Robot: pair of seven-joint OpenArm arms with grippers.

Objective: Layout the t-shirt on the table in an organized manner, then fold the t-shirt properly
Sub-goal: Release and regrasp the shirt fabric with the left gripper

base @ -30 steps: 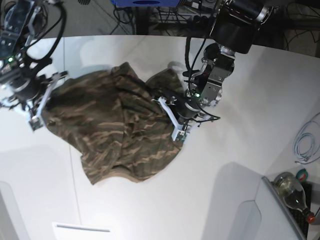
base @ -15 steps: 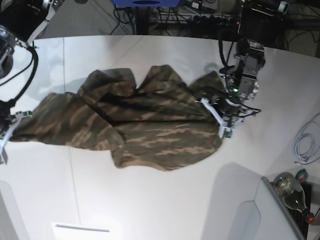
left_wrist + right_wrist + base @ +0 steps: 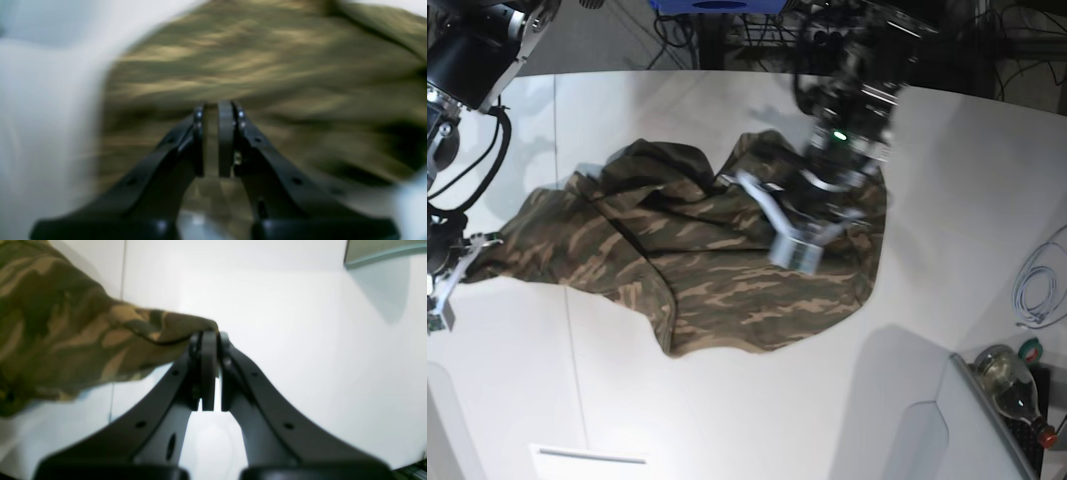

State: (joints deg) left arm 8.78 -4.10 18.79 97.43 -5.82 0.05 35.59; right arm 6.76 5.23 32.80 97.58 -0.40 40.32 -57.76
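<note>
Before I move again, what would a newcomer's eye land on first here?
Most likely the rumpled camouflage shirt, sprawled across the middle of the white table. Next, the right tool, pinching the shirt's corner at the base view's left edge. Then the clear bottle with a red cap, lying at the lower right.

From my remote station, a white table (image 3: 947,270) spreads beneath the rig, a thin dark seam running across its smooth top at my view's left. A camouflage t-shirt (image 3: 747,290) lies rumpled over its middle, creased and ridged, one end stretched toward the left side of my base view and across the seam. At the right side of that view I see a pale coiled cable (image 3: 1034,290) resting on the white surface, near a clear bottle (image 3: 1009,382); what bears the bottle I cannot tell.
</note>
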